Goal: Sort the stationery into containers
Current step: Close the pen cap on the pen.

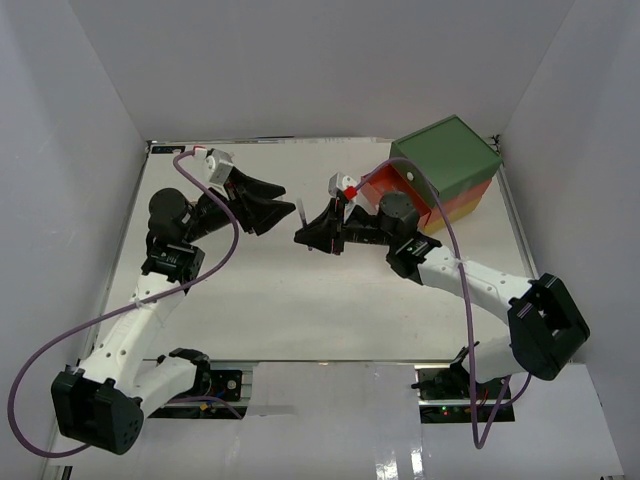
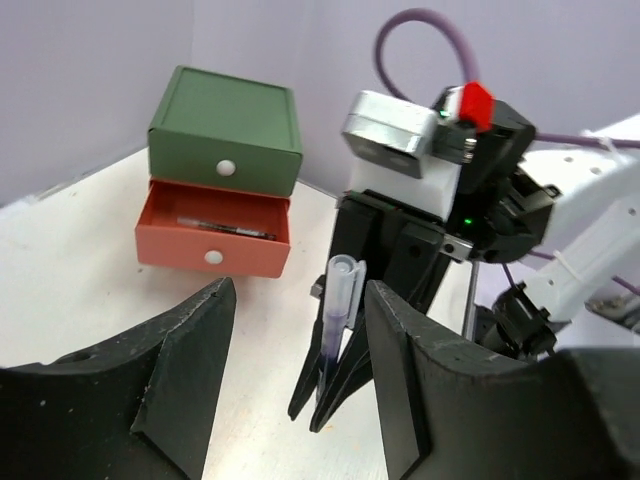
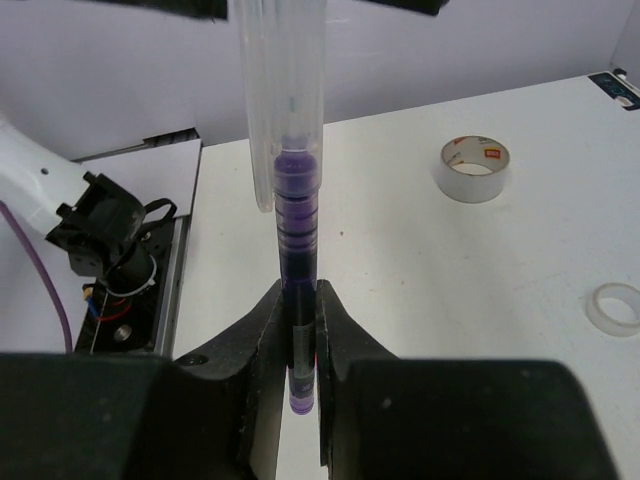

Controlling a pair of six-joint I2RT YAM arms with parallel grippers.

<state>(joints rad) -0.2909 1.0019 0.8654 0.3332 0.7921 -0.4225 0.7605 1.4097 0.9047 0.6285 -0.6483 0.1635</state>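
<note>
My right gripper (image 3: 300,300) is shut on the lower barrel of a purple pen (image 3: 297,200) with a clear cap, holding it upright. In the left wrist view that pen (image 2: 340,305) stands between the fingers of my open left gripper (image 2: 300,290) and touches neither. From above, the two grippers meet mid-table, left (image 1: 288,208) and right (image 1: 303,238). The chest (image 1: 447,152) stands at the back right, with a green top, a yellow bottom and its orange-red middle drawer (image 2: 215,245) pulled open. A thin pen (image 2: 225,228) lies inside that drawer. A beige tape roll (image 3: 474,168) and a smaller clear one (image 3: 615,308) lie on the table.
White walls enclose the table on three sides. A purple cable (image 1: 215,255) loops over the left arm and another (image 1: 455,250) runs along the right arm. An arm base with loose wiring (image 3: 115,265) sits at the table's edge in the right wrist view.
</note>
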